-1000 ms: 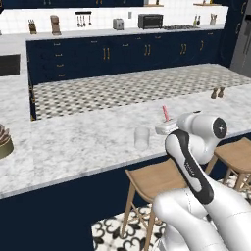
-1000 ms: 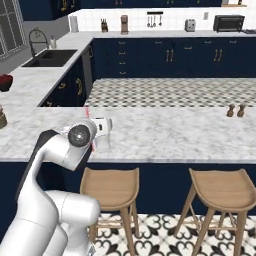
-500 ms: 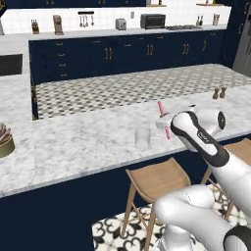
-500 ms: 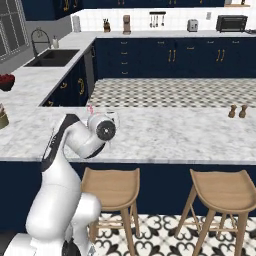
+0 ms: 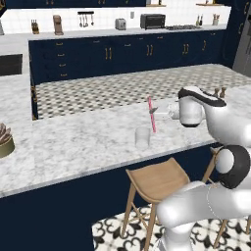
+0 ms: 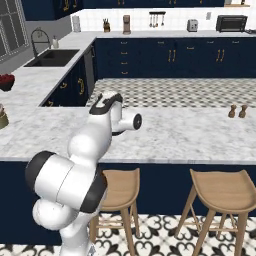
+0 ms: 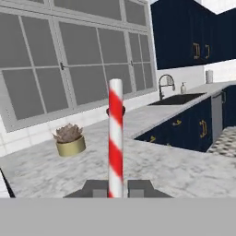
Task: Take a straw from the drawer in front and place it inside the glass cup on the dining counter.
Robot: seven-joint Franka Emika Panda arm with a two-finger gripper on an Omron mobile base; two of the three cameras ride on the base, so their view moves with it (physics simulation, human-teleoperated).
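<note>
Nearest to me are two wooden stools (image 6: 220,192) on a black-and-white patterned floor, tucked against the navy base of the dining counter (image 5: 88,142), whose top is white-grey marble. On that marble the glass cup (image 5: 142,138) stands upright near the front edge. I have the gripper (image 5: 156,111) out level over the counter, just right of and above the cup, its fingers (image 7: 97,188) pinched narrow on the straw (image 5: 151,114). The straw stands nearly upright in the grip; its lower end hangs just right of the cup's rim and I cannot tell whether it touches. From the hand camera the straw (image 7: 115,138) shows red and white bands. Far left on the counter sits a small potted plant (image 5: 4,139). At the counter's far right stand two small brown shakers (image 6: 237,111). Beyond lies a strip of checkered floor, then a run of navy cabinets with brass handles under a marble worktop. Left is a black sink (image 6: 52,57) with a tap; along the tiled back wall are a toaster (image 6: 192,24) and a dark oven (image 6: 231,23). I can read no writing anywhere.
</note>
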